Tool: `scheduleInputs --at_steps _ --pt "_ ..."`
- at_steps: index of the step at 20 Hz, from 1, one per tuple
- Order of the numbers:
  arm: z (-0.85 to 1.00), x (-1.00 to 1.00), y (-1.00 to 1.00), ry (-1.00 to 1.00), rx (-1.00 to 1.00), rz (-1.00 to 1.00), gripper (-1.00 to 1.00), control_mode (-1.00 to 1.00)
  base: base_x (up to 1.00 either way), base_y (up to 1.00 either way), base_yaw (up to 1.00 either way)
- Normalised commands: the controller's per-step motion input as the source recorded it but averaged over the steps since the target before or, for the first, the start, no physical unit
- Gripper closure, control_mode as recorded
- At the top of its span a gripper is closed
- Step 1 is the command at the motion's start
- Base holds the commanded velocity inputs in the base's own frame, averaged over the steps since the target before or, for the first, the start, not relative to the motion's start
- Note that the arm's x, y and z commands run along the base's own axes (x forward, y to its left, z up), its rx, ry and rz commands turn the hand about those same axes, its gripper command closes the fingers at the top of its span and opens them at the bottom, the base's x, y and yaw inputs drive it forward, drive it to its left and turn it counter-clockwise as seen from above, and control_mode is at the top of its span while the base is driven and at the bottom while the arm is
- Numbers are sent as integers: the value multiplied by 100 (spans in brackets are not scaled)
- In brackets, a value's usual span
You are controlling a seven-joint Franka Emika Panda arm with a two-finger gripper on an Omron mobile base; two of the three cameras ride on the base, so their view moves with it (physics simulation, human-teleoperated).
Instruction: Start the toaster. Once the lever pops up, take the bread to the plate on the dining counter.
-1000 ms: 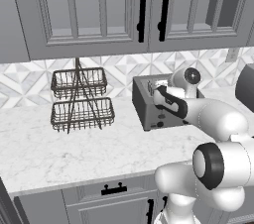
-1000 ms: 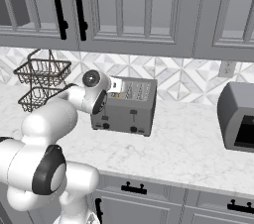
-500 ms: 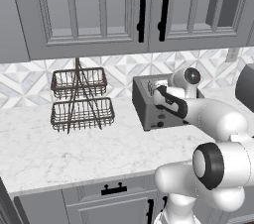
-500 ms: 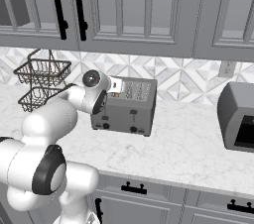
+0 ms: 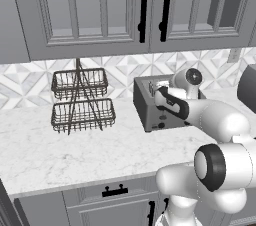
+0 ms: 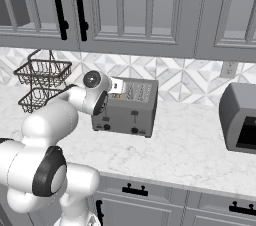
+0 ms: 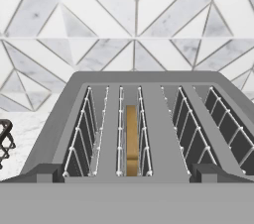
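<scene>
We found the toaster (image 6: 129, 109) standing on the marbled counter (image 6: 190, 150) against the patterned tile backsplash (image 6: 185, 77), below the grey wall cabinets (image 6: 140, 10) with their black handles. In the right base view its front face showed the lever (image 6: 134, 115) as a small black tab in its vertical slot, with round black knobs (image 6: 106, 127) low on the same face. The arm (image 5: 200, 112) reached across from the base to the toaster, and the gripper (image 6: 116, 86) sat at the toaster's top edge on the end nearest the wire basket rack (image 5: 80, 101); in the left base view we saw the gripper (image 5: 159, 90) just over the top of the toaster (image 5: 150, 110). We noted the jaws spread fully apart with nothing between them. In the hand view we looked down along the toaster (image 7: 149, 94) into its slots, and the bread (image 7: 131, 139) stood on edge deep inside one slot, a narrow tan strip between the wire guides, its top below the slot opening. The neighbouring slot held no slice that we could make out. A dark corner of the wire basket rack (image 7: 5, 141) showed at the left edge of the hand view. To the toaster's right, well apart from it, a grey boxy appliance (image 6: 242, 117) with a dark front stood on the same counter.
</scene>
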Motion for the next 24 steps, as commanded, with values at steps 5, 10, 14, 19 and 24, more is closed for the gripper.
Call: scheduleInputs --at_steps 5,10,14,19,24 --pt "0 0 0 0 0 0 -100 -100 0 0 0" --pt "0 0 0 0 0 0 -100 -100 0 0 0" --pt "0 0 0 0 0 0 -100 -100 0 0 0" --pt "0 0 0 0 0 0 -100 -100 0 0 0" --pt "0 0 0 0 0 0 -100 -100 0 0 0"
